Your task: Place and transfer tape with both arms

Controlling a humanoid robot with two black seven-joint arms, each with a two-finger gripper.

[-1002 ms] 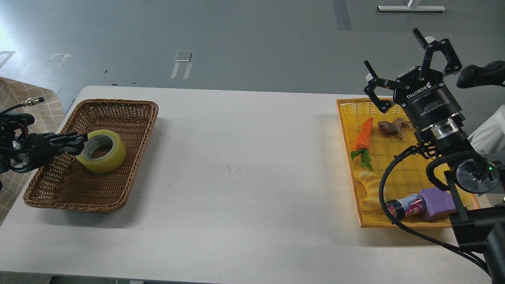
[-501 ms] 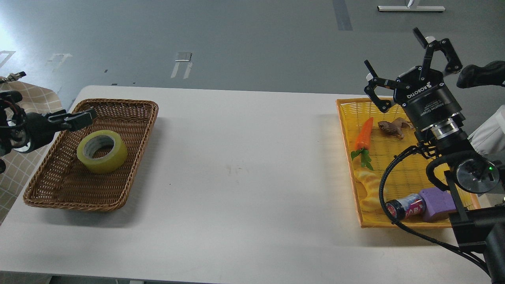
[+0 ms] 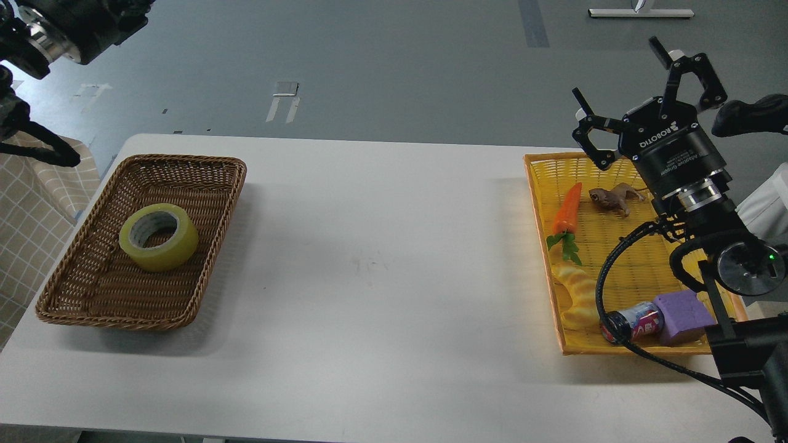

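The tape [image 3: 159, 237], a yellow roll with a grey core, lies flat in the middle of a brown wicker basket [image 3: 184, 162] on the left of the white table. Nothing touches it. My left arm is raised to the top left corner; only the dark body of its gripper [image 3: 92, 18] shows, and its fingers are cut off by the frame edge. My right gripper [image 3: 640, 92] is open and empty, held up above the far end of a yellow tray [image 3: 538, 161] on the right.
The yellow tray holds a toy carrot [image 3: 567, 209], a small brown animal figure [image 3: 609, 198], a yellow toy bread [image 3: 575, 295], a can [image 3: 631, 323] and a purple block [image 3: 683, 317]. A checked cloth [image 3: 37, 203] lies left of the table.
My left gripper let go of the tape, rose and swung away to the top left corner. The tape settled flat in the basket. My right gripper hardly moved.
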